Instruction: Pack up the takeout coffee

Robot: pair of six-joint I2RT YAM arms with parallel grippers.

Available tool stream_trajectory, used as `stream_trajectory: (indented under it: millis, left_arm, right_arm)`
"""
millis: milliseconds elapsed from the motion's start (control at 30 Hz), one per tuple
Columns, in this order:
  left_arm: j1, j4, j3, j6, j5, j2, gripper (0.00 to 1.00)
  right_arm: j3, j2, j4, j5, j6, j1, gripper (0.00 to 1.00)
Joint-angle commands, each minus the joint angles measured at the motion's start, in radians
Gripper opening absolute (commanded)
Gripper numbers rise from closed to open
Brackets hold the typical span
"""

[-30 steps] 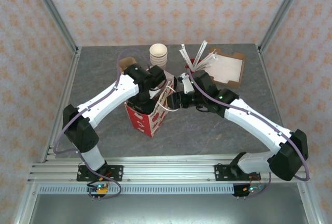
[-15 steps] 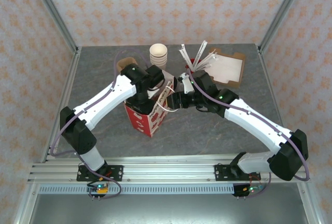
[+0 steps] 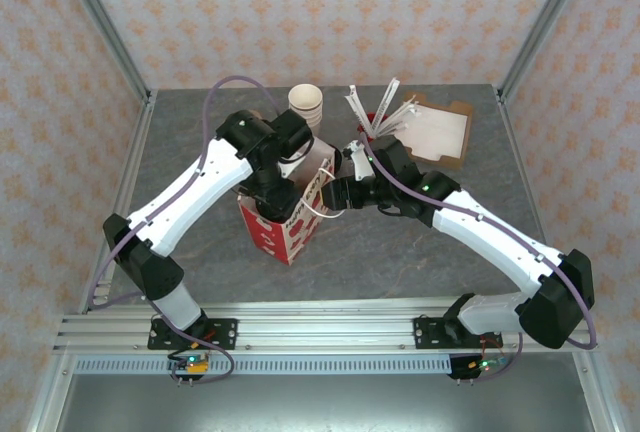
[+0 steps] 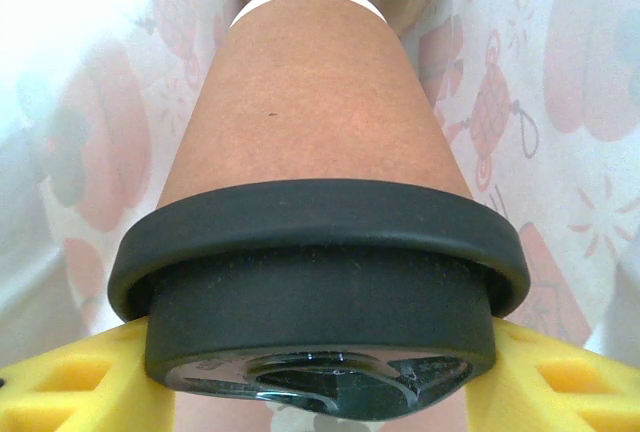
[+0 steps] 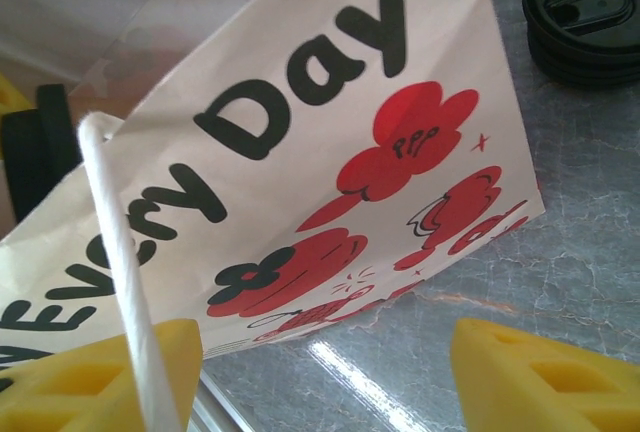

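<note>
On the table [image 3: 420, 252], one red-and-white bag [image 3: 283, 232] stands open between the arms. Down inside it the left fingers [image 4: 60, 382] clamp the one coffee cup [image 4: 315, 122] by its black lid [image 4: 320, 252], long axis running straight ahead of them toward the bag's bottom. Right fingers [image 5: 540, 372] stand wide apart at the bag's outside, gripping nothing, handle cord [image 5: 120, 252] against one. Behind: one stack of empty cups [image 3: 306, 104]; loose lids [image 5: 585, 12], uncountable.

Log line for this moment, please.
step: bagging | left gripper: holding takeout coffee by lid, inside bag | right gripper: open, beside bag
</note>
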Motion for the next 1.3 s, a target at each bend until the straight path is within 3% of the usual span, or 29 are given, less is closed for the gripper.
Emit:
stream_trajectory:
  millis: [0,967,1133,1267]
  left_arm:
    - [0.008,-0.054,0.049,0.014,-0.041,-0.039,0.35]
    - [0.008,-0.055,0.256,0.043,-0.096,-0.101,0.35]
    - [0.008,-0.029,0.32,0.05,-0.059,-0.114,0.35]
    - [0.009,-0.022,0.38,0.052,-0.102,-0.124,0.35]
  right_arm:
    - [0.04,-0.01,-0.007,0.042,-0.015,0.007,0.67]
    - [0.157,-0.037,-0.1,0.177,-0.063,0.008,0.68]
    - [0.19,-0.031,-0.117,0.191,-0.068,0.007,0.68]
    - [0.193,-0.03,-0.117,0.198,-0.064,0.007,0.68]
